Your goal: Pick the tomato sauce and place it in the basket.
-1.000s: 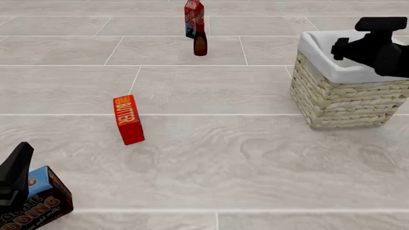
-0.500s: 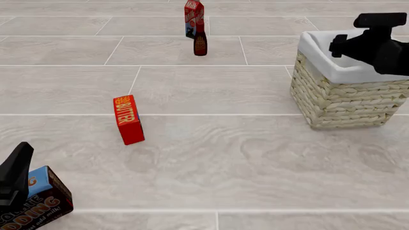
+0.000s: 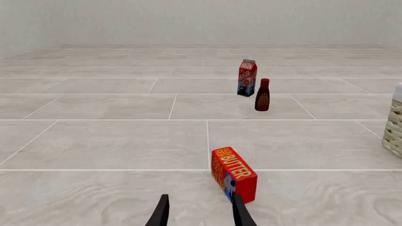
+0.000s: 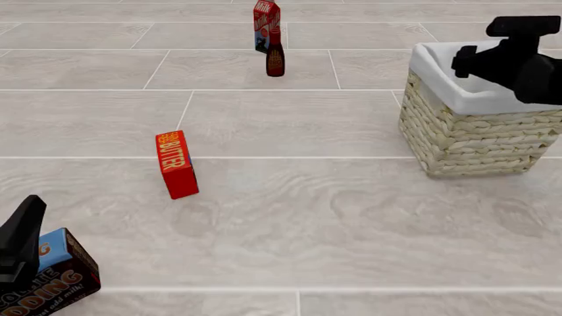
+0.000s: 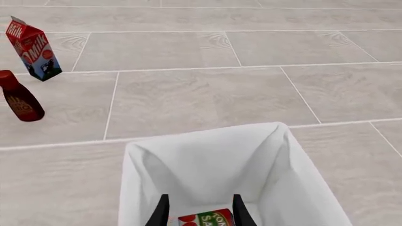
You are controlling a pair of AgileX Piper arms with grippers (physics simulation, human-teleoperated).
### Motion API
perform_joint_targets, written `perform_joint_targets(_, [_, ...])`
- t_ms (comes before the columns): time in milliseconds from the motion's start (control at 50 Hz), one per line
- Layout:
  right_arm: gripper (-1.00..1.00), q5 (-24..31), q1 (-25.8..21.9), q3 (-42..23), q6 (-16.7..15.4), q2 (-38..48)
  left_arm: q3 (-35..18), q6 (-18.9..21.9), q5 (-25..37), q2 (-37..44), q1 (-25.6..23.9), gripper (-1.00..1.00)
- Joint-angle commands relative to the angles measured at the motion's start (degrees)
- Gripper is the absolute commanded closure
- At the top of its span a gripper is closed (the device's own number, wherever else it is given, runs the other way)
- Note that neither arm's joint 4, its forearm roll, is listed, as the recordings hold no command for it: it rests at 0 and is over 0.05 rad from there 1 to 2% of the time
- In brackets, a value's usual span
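Tomato sauce: small can with a red label, green band and white lettering, seen in the right wrist view inside the basket, low against the white lining, directly between the two dark fingers of the right gripper. Whether the fingers press the can or stand just clear of it cannot be told.

Basket: large squarish straw-coloured wicker container with white cloth folded over its rim, placed at the right of the table. The right gripper is held over its opening in the front view.

Left gripper: fingers parted, nothing between them, held low at the near left of the table.

Butter box: red carton lying on its side, with yellow lettering, left of centre.

Pudding box: dark brown and blue, at the near left corner, beside the left arm.

Milk carton: tall, red, at the far side, with a dark red-brown bottle just in front of it.
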State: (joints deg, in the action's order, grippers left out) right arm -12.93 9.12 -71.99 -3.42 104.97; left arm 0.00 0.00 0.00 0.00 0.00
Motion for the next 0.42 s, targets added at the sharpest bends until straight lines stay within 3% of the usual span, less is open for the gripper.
perform_joint_targets(20, [-1.0, -0.86, -0.04, 0.42, 0.52, -0.01, 0.0, 0.0, 0.0, 0.0, 0.0, -1.0])
perform_joint_targets(420, [-1.0, -1.31, -0.74, 0.26, 0.64, -0.03, 0.0, 0.0, 0.0, 0.0, 0.0, -1.0])
